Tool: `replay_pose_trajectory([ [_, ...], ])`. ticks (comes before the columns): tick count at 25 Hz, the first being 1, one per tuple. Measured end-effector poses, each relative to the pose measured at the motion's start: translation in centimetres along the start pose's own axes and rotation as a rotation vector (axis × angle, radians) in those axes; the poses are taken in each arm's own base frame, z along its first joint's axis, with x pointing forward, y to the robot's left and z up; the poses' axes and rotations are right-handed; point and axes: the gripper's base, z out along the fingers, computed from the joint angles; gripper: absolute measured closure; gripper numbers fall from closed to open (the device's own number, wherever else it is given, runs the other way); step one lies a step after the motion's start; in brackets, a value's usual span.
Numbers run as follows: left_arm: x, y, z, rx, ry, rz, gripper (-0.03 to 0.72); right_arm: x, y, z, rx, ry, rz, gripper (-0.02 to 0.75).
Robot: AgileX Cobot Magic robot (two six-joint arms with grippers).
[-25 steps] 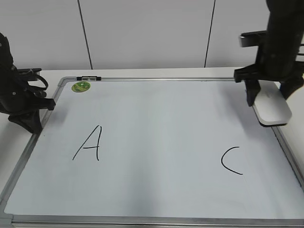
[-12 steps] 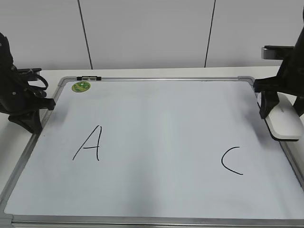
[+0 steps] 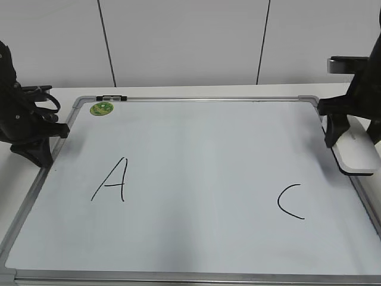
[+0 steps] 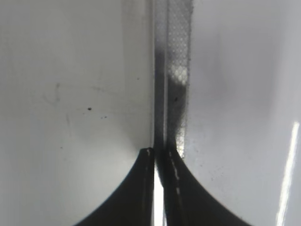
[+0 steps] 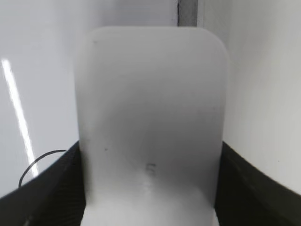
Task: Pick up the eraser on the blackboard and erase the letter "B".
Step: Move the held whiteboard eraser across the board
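Note:
The blackboard point(image 3: 196, 149) lies flat and bears a black "A" point(image 3: 110, 180) and "C" point(image 3: 290, 202). No letter "B" shows on it. The white eraser point(image 3: 355, 156) sits at the board's right frame, partly over the edge. My right gripper point(image 3: 352, 140) is shut on it, with one finger on each long side. In the right wrist view the eraser point(image 5: 150, 94) fills the frame between the fingers of the right gripper point(image 5: 150, 150). My left gripper point(image 3: 44, 154) is shut and empty at the board's left frame, which also shows in the left wrist view under the left gripper point(image 4: 160, 153).
A round green magnet point(image 3: 101, 108) and a small black clip point(image 3: 111, 97) sit at the board's top left corner. The white table point(image 3: 178, 90) runs behind the board, with a white wall beyond. Part of the "C" point(image 5: 37, 165) shows in the right wrist view.
My right gripper has carried the eraser to the right, from inside the board's upper right area to its right frame, then lowered it a little. The left arm has not moved.

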Motion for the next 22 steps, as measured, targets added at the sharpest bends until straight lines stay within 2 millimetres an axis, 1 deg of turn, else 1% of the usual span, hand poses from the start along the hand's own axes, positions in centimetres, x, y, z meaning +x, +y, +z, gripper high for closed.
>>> replay_pose_trajectory([
  [3, 0.0, 0.0, 0.0, 0.0, 0.0, 0.0, 0.669, -0.2, 0.0, 0.1, -0.001, -0.015, 0.0, 0.223],
  [7, 0.0, 0.0, 0.0, 0.0, 0.0, 0.0, 0.669, -0.5, 0.0, 0.9, 0.001, -0.02, -0.002, 0.223],
  [8, 0.0, 0.0, 0.0, 0.0, 0.0, 0.0, 0.669, -0.6, 0.0, 1.7, 0.002, -0.004, -0.002, 0.223],
  [12, 0.0, 0.0, 0.0, 0.0, 0.0, 0.0, 0.669, -0.9, -0.1, 3.4, 0.004, 0.034, -0.001, 0.223],
  [14, 0.0, 0.0, 0.0, 0.0, 0.001, 0.0, 0.669, -1.1, -0.1, 3.7, 0.007, 0.038, -0.002, 0.223],
  [20, 0.0, 0.0, 0.0, 0.0, 0.001, 0.0, 0.669, -2.8, -0.1, 4.1, 0.016, 0.014, -0.009, 0.223],
  [22, 0.0, 0.0, 0.0, 0.0, 0.001, 0.0, 0.669, -3.0, -0.1, 4.2, 0.016, 0.015, -0.011, 0.223],
])
